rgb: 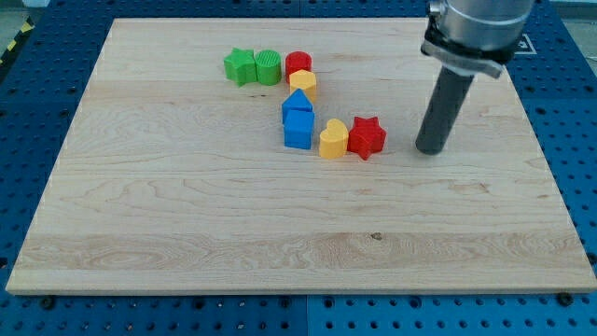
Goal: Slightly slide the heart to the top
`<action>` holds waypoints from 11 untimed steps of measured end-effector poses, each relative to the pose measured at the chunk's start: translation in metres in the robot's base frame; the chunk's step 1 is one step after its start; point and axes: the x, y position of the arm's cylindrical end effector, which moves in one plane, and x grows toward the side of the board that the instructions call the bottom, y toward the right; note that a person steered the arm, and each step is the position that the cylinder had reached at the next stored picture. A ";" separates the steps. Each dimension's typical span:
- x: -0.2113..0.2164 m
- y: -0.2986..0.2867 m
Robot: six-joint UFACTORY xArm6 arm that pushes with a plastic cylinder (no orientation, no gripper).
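My tip (pixel 430 148) resting on the wooden board (pixel 187 215), just to the view's right of the red star (pixel 367 137), yellow heart (pixel 332 140) touching that star's left side, blue cube (pixel 298 130) beside the heart, green star (pixel 240 66) near the view's top.

Your arm (pixel 478 28) runs out of the view's top edge, so only its lowest part shows. The counter (pixel 187 233) shows both its lower corners at the view's bottom. The red block (pixel 298 63) is partly covered by the yellow block (pixel 303 84) in front, so you cannot tell its shape. The blue block (pixel 297 99) is partly covered by the blue cube (pixel 298 129) in front.
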 end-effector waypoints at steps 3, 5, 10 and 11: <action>0.024 -0.101; 0.002 -0.105; 0.022 -0.044; 0.022 -0.044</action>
